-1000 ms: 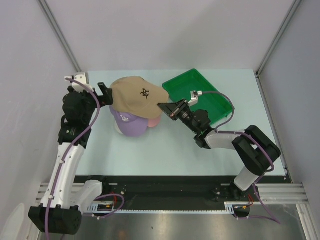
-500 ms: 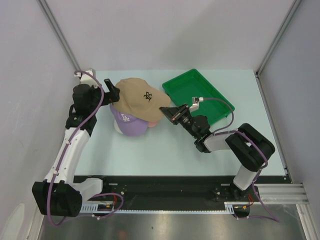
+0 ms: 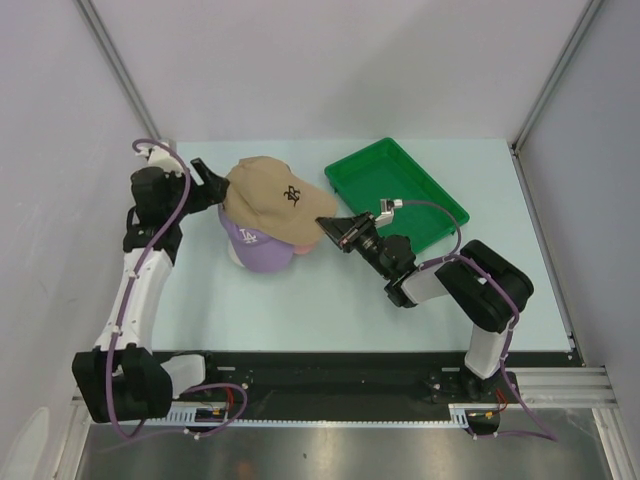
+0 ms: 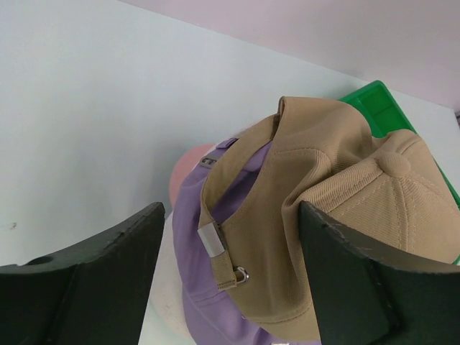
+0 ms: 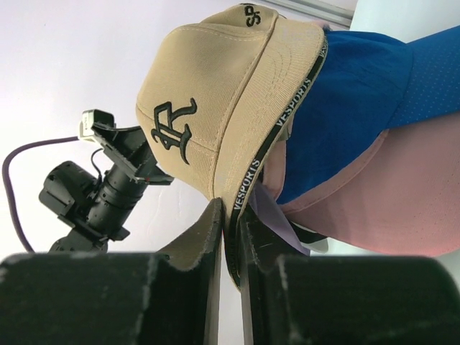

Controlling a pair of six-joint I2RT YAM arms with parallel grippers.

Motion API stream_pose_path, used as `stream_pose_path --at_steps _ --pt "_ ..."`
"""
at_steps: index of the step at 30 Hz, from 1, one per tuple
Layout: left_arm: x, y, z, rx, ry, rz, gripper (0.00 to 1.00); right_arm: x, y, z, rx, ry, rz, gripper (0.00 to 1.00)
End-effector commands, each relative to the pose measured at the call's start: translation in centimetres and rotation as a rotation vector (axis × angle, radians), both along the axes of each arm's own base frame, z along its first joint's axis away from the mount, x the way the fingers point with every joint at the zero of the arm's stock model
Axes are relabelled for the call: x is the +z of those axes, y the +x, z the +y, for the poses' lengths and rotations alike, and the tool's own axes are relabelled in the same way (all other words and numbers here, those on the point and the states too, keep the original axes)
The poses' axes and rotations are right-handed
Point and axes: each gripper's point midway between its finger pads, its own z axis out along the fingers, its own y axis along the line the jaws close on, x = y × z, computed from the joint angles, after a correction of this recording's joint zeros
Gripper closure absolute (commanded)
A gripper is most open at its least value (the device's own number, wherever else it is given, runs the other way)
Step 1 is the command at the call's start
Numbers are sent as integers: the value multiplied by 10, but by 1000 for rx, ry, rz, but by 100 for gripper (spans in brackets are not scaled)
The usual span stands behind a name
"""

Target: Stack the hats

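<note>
Caps are stacked left of middle on the table (image 3: 330,310), near the green tray (image 3: 392,180). Tan cap (image 3: 272,195) is on top. It has a black embroidered logo (image 5: 172,123) on the front, black lettered trim along the brim edge, a button on the crown and a rear strap with a metal clip (image 4: 213,241). It sits tilted on the lavender cap (image 3: 262,245), which carries a white logo. A blue cap (image 5: 352,86) and a pink cap (image 5: 359,194) show under the tan brim in the right wrist view.

Vs one second ago:
- The tan cap is over the same spot but bunched tighter on the stack, with its back edge a bit further right.
- Left gripper (image 4: 230,212) went in toward the cap's back and has since pulled slightly back. Its arm now stands straighter along the left side.
- Right gripper (image 5: 231,208) is at the brim tip as before, and the right elbow has swung in toward the table's middle.

Left gripper: jaws wide, with the cap's back and strap in the gap, and the right-hand finger touching the fabric at the fold.

Right gripper: jaws narrow, with the brim tip in the slot between the fingers. Can't tell if they clamp it or just flank it.

The tan cap spans between the two, back toward the left one and brim toward the right one.
</note>
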Motion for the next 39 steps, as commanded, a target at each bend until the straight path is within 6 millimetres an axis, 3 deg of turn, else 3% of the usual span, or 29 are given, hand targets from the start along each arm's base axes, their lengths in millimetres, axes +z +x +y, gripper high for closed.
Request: stream_pose_path --at_steps 1,3,4,5,6,15,23,27,35,39 --pt "-9 7 37 107 -27 6 27 -23 13 -13 -83 -68 34 84" --pt "4 8 33 71 -65 -64 27 -22 13 -16 -87 -68 32 84" --pt "2 4 30 39 -85 -79 21 -21 13 -16 -87 -67 31 84" --pt "19 3 29 30 -75 -150 16 -22 13 -16 -87 -67 33 84" --pt "23 1 27 12 -70 -168 13 -21 13 -17 -87 -65 33 84" --pt "18 -2 55 92 -113 -172 9 -19 12 -14 -74 -57 30 83" --pt "0 10 41 -11 -127 -93 20 -18 13 -14 -73 -61 28 83" --pt "-13 15 19 -76 -90 -28 25 -17 14 -13 -70 -60 29 83" --pt "-21 17 16 -80 -83 3 27 -17 13 -12 -64 -62 29 83" --pt "-33 20 7 -96 -56 50 34 -15 13 -12 -65 -57 27 83"
